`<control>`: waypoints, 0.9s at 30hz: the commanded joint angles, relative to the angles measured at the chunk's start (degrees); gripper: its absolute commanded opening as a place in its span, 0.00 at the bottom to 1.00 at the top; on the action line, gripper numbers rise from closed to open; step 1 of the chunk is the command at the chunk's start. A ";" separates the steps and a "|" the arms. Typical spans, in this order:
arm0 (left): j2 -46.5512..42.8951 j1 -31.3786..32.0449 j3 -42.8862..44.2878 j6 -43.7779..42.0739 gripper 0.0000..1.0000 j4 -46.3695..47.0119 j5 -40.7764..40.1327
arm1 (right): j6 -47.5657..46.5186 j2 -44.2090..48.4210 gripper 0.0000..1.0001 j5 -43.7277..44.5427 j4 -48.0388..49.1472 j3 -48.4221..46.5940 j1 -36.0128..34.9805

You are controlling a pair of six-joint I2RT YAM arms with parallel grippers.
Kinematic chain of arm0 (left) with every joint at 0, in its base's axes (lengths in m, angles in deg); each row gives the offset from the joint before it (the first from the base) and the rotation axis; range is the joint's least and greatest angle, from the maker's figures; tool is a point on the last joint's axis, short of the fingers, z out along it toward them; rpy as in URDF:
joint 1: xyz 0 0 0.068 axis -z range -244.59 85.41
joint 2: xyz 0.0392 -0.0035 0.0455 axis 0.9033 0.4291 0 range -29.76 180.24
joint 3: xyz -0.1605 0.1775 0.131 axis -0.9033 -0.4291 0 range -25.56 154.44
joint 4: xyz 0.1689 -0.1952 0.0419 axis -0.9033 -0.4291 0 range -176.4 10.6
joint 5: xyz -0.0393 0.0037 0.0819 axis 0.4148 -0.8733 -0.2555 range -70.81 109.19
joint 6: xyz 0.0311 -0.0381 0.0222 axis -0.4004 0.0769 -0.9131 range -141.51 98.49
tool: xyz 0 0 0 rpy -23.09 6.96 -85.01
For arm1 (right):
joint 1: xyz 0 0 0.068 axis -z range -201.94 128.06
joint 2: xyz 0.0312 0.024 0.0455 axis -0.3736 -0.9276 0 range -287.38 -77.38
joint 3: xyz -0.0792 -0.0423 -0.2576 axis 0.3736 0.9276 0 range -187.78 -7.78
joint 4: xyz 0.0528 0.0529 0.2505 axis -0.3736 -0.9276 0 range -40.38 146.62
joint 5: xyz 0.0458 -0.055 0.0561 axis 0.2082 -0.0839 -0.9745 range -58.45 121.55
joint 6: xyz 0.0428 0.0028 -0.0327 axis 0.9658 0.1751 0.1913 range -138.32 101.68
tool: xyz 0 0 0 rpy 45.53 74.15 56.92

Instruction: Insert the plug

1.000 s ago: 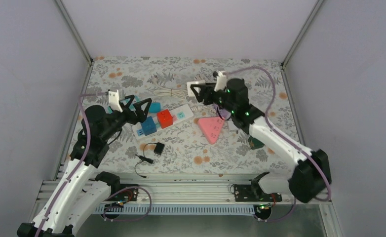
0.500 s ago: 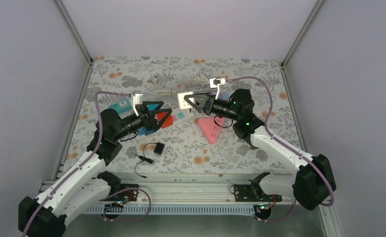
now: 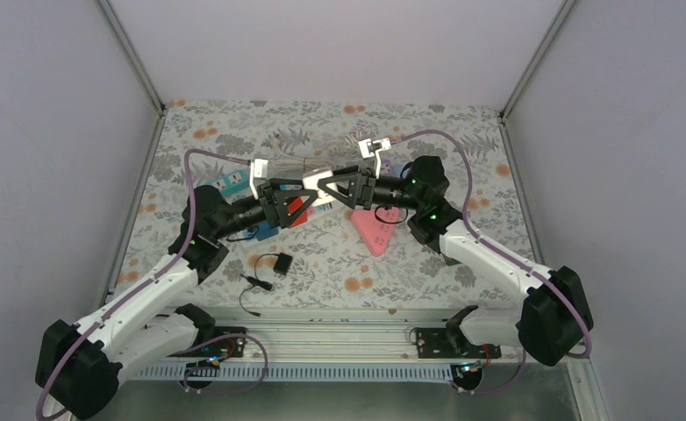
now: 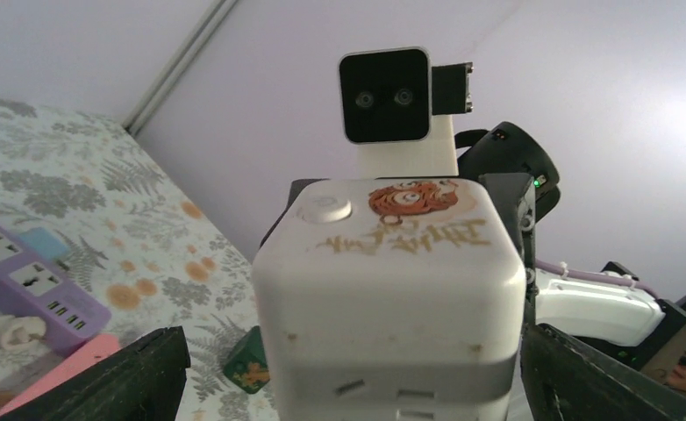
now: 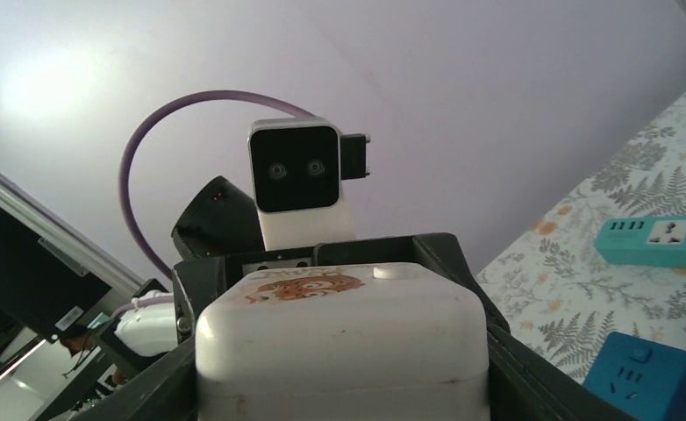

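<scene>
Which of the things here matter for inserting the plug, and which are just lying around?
For the job:
- white socket cube, held in the right gripper
- black plug with cable, probably

Lying about:
- pink triangular strip
- purple strip
- teal strip
- blue socket cube
- small green block

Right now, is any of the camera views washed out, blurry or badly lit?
Top external view: soft, even light, only faint shadows, everything sharp. Left wrist view: the white cube fills the lower middle of the frame and looks crisp, while a bright patch washes out the wall at the right edge. Right wrist view: the same cube looms very close and a little soft, with a glare spot on the wall at upper left.
</scene>
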 commanded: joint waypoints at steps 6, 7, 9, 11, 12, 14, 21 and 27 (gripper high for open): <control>-0.98 2.78 1.94 6.17 0.86 3.77 1.61 | 4.24 -0.85 0.53 -2.54 9.42 -0.94 -1.00; -1.01 2.95 1.57 7.08 0.85 4.53 1.79 | 4.60 -1.00 0.53 -2.72 10.04 -0.96 -1.00; -0.89 3.45 1.47 6.73 0.82 5.28 2.46 | 4.88 -1.43 0.53 -3.69 11.07 -0.96 -1.13; -1.03 4.01 2.21 5.21 0.78 3.96 2.89 | 4.75 -1.53 0.53 -4.06 11.18 -0.92 -1.17; -0.99 4.06 2.82 4.06 0.75 2.42 2.86 | 4.65 -1.53 0.53 -4.03 11.11 -0.68 -1.25; -1.15 4.25 3.91 1.81 0.65 -0.58 2.15 | 4.47 -1.35 0.53 -3.77 10.97 -0.31 -1.17; -1.38 4.33 7.70 -11.89 0.42 -10.35 -4.33 | -2.85 0.59 0.74 -1.21 -1.18 -2.18 -1.04; 0.51 4.35 15.70 -35.74 0.40 -22.33 -19.55 | -18.88 5.53 1.00 13.00 -25.80 -8.34 -0.91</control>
